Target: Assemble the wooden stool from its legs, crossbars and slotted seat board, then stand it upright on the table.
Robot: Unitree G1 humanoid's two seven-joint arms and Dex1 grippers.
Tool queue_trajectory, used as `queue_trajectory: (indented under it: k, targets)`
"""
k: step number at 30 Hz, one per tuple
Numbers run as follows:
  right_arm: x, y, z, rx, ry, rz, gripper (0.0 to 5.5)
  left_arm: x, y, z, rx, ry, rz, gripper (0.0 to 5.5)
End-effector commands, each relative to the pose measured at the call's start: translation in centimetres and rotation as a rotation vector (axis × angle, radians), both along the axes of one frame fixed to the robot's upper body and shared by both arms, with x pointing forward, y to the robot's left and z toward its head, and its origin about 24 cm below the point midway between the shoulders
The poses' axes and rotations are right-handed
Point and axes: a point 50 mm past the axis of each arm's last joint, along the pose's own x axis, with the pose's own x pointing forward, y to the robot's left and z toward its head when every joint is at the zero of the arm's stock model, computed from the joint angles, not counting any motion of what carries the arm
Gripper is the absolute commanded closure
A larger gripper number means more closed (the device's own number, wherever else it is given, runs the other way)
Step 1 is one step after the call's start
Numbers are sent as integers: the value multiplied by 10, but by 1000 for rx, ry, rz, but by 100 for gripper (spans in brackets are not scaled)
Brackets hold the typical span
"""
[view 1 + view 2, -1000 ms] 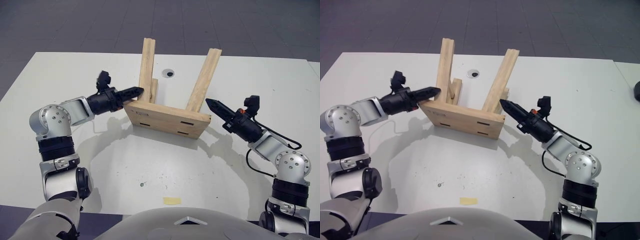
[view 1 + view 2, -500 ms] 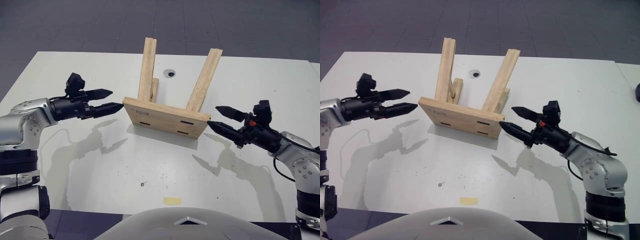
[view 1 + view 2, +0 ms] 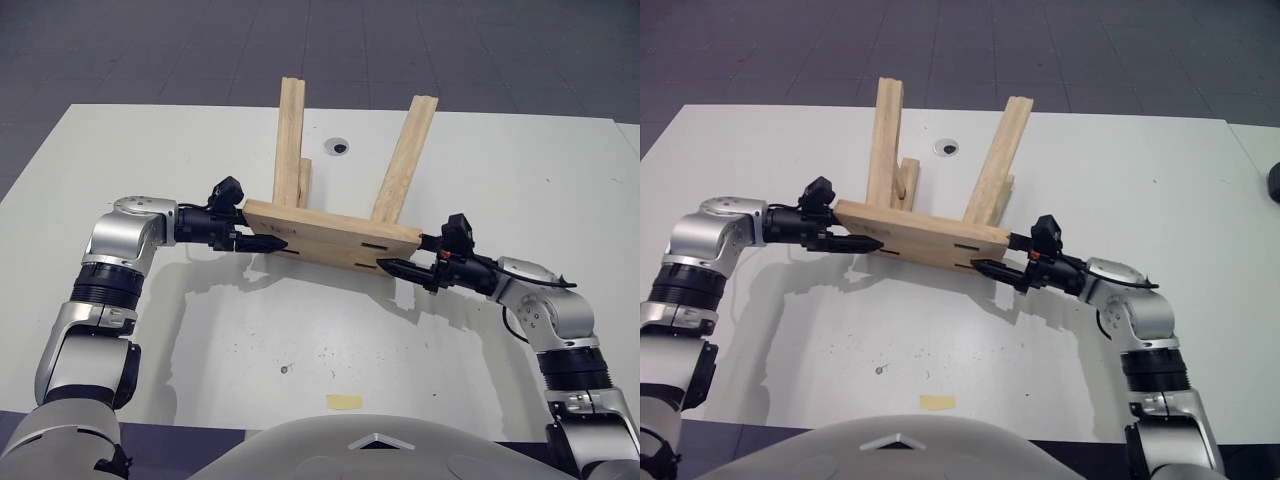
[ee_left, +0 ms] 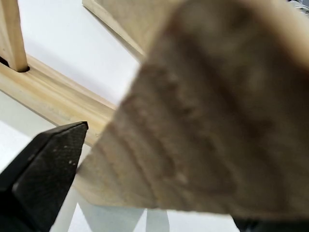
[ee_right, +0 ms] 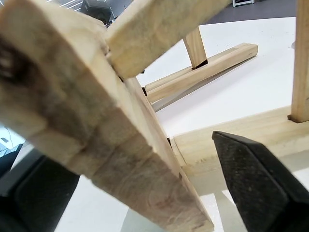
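Table (image 3: 120,150) with a part-built stool (image 3: 400,170), its seat board (image 3: 330,236) facing the robot. At left, the left gripper (image 3: 265,236) straddles the board's left end, fingers spread front and behind; contact cannot be judged. Two legs (image 3: 290,140) point up and away from the board. At right, the right gripper (image 3: 408,255) straddles the other end, spread, with one finger (image 5: 251,188) apart from the wood.
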Motion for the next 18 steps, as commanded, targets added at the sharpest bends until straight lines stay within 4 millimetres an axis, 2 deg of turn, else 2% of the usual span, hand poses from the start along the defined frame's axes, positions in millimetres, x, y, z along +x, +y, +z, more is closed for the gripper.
queue_trajectory:
  k: [1,5,7,10,14,16,18]
  targets:
    - [-7,-5,-10,2,45,-20,160,-9,2,-11,2,40,-7,194]
    - [-12,-2,-10,28,88,19,219,-14,-2,-9,-60,46,16,249]
    - [-15,2,-1,99,125,72,252,-16,0,-4,-124,70,61,254]
    - [-16,5,27,280,154,93,277,-22,3,13,-247,116,134,255]
    - [-28,5,68,572,139,65,327,-35,-6,50,-413,114,166,263]
    - [-32,10,89,733,106,32,352,-34,-11,68,-510,87,236,277]
    - [-28,15,102,851,88,-20,374,-25,-16,82,-567,33,336,298]
